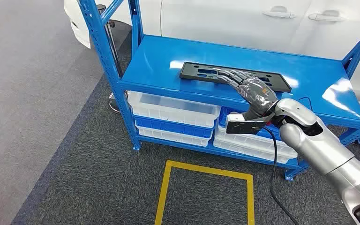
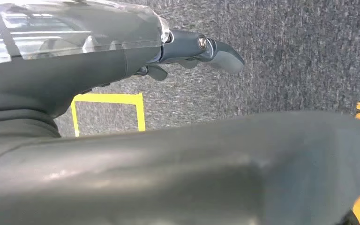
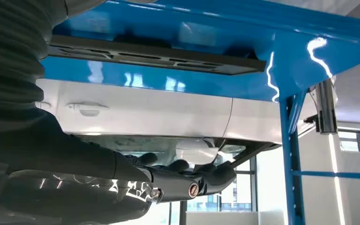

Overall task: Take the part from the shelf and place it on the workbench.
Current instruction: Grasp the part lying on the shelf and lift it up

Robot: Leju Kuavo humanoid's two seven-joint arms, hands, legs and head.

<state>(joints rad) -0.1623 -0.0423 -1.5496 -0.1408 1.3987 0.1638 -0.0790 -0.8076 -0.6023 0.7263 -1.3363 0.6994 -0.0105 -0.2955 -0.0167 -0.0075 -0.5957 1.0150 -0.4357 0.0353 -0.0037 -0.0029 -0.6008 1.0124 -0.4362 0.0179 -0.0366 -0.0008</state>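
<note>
Nearest, on the dark grey carpet (image 1: 98,187), a yellow tape square (image 1: 205,194) is marked on the floor in front of the shelf.

Right arm (image 1: 326,150), silver, reaches up from lower right to the shelf's top deck. Right robot hand (image 1: 248,86): dark fingers (image 1: 228,75) stretched out flat, lying over the near edge of the part, right of its middle. Fingers spread, not wrapped around anything; whether they press on the part or hover just above it cannot be told.

Left robot hand (image 2: 201,51), seen in the left wrist view, hangs over the carpet, fingers loose, nothing in it.

Part (image 1: 234,76): long, flat, black rectangular plate with several elongated slots and cut-outs; matte finish. It lies flat on the top deck of the blue shelf (image 1: 168,58), long side parallel to the front edge, roughly mid-deck.

Below the deck: stacked white and blue bins (image 1: 173,115) on the lower level.

Behind the shelf: white car (image 1: 243,21), two door handles visible.
</note>
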